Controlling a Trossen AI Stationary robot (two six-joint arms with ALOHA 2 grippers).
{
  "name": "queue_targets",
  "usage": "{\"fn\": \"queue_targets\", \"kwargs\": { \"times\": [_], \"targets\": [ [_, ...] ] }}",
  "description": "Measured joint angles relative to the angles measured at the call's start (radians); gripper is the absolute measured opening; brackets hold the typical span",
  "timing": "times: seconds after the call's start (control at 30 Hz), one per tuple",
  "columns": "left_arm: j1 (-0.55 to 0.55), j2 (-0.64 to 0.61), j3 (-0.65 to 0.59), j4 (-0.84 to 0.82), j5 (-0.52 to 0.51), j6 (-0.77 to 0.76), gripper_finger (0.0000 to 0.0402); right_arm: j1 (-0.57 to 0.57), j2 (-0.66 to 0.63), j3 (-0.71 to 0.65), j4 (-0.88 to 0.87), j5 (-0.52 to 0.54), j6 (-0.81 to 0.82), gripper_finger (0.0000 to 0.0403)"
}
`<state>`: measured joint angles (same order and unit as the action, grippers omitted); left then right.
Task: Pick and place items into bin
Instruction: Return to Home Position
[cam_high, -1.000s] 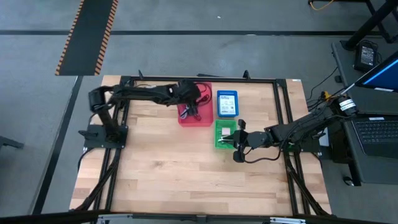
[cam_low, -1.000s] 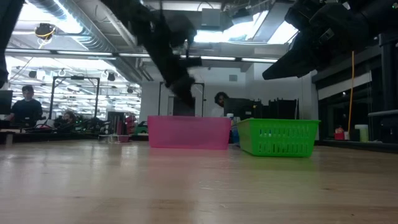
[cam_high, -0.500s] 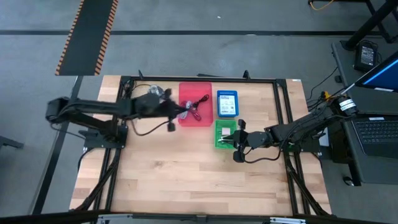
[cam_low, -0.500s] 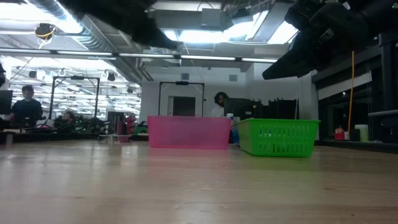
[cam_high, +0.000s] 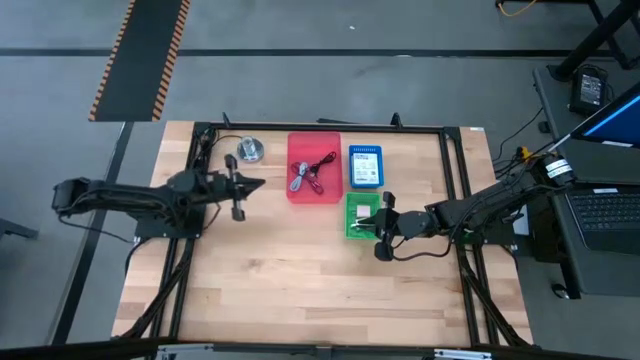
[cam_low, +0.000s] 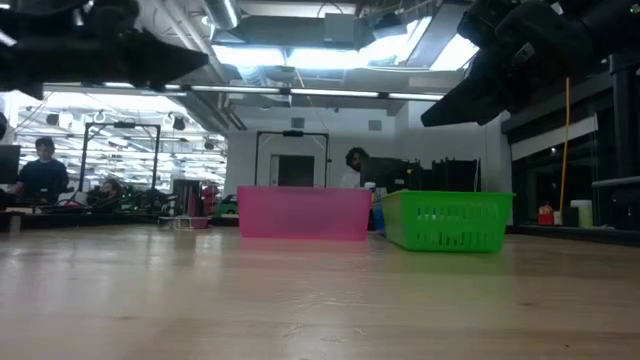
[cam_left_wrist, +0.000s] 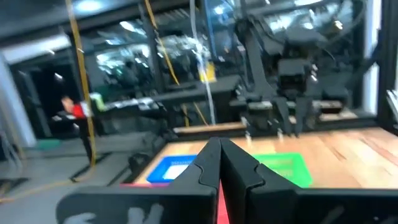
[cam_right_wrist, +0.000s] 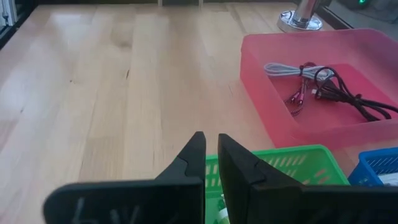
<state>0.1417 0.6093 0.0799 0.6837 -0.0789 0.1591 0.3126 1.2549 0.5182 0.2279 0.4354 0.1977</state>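
Note:
The pink bin (cam_high: 313, 168) holds a bundle of white, red and black cables (cam_right_wrist: 314, 84), lying loose on its floor. My left gripper (cam_high: 258, 186) hovers shut and empty above bare table, left of the pink bin and near the silver disc (cam_high: 249, 150). My right gripper (cam_high: 367, 228) hangs shut and empty over the near left part of the green bin (cam_high: 364, 216), which holds a white packet (cam_high: 361, 212). The blue bin (cam_high: 365, 167) carries a white printed packet. In the low view both arms are up above the table.
The three bins stand close together in the far middle of the table; the silver disc (cam_right_wrist: 300, 18) stands on the wood left of the pink bin (cam_low: 303, 212). Bare wood stretches across the near half. People show in the room behind the table.
My left arm has drawn back from over the pink bin toward the table's left, ending over bare wood near the silver disc. The cable bundle that was at its fingers now lies in the pink bin. My right arm has kept still.

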Motion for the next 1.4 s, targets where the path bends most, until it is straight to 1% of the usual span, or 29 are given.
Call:
{"fn": "queue_targets", "kwargs": {
  "times": [0.1, 0.27, 0.43, 0.6, 0.67, 0.77, 0.83, 0.93, 1.1, 1.23, 1.3, 1.4],
  "targets": [
    [0.000, -0.108, -0.026, -0.042, -0.024, 0.015, 0.0001, 0.000, 0.000, 0.000, 0.000, 0.001, 0.004, 0.0023],
    [0.000, -0.266, -0.026, -0.253, -0.034, 0.016, 0.0001, 0.000, 0.000, 0.000, 0.011, 0.002, 0.007, 0.0023],
    [0.000, -0.401, -0.026, -0.471, -0.062, -0.025, 0.0001, 0.000, 0.000, 0.000, 0.016, 0.002, 0.007, 0.0023],
    [0.000, -0.493, -0.026, -0.560, -0.069, -0.042, 0.0002, 0.000, -0.009, 0.000, 0.068, 0.002, -0.005, 0.0023],
    [0.000, -0.510, -0.031, -0.563, -0.069, -0.043, 0.0001, 0.000, -0.031, 0.000, 0.068, 0.001, -0.021, 0.0023],
    [0.000, -0.522, -0.069, -0.557, -0.069, -0.057, 0.0001, 0.000, -0.075, 0.000, 0.065, 0.001, -0.049, 0.0023],
    [0.000, -0.524, -0.072, -0.582, -0.081, -0.076, 0.0002, 0.000, -0.105, 0.000, 0.061, 0.000, -0.073, 0.0023],
    [0.000, -0.524, -0.072, -0.574, -0.097, -0.082, 0.0001, 0.000, -0.139, 0.000, 0.027, -0.001, -0.080, 0.0023],
    [0.000, -0.530, -0.072, -0.577, -0.166, -0.066, 0.0002, 0.000, -0.199, 0.000, 0.002, -0.002, -0.134, 0.0023],
    [0.000, -0.530, -0.072, -0.592, -0.139, -0.076, 0.0001, 0.000, -0.276, 0.000, -0.018, -0.053, -0.172, 0.0023],
    [0.000, -0.530, -0.072, -0.606, -0.138, -0.081, 0.0001, 0.000, -0.324, -0.001, -0.055, -0.071, -0.198, 0.0023],
    [0.000, -0.529, -0.072, -0.627, -0.138, -0.111, 0.0003, 0.000, -0.409, -0.051, -0.044, -0.071, -0.227, 0.0023]
  ]
}}
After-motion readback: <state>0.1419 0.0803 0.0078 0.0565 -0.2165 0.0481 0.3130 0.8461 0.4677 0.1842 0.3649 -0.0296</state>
